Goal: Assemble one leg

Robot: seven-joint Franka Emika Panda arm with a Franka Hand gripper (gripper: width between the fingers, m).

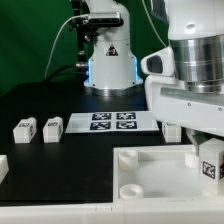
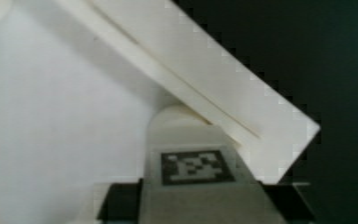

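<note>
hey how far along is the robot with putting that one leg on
Already done: one leg is out of the loose group and sits between the gripper fingers, its tag facing the wrist camera. In hand: the gripper holds it at the large white tray-like part, near the corner at the exterior view's right. Left: the views do not show the leg seated. Three spare legs lie by the marker board.

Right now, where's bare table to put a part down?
Free: black table between the two small white tagged leg blocks and the robot base, and right in front of those blocks. Crowded: flat white marker board, large white tray-like part, gripper over it.
</note>
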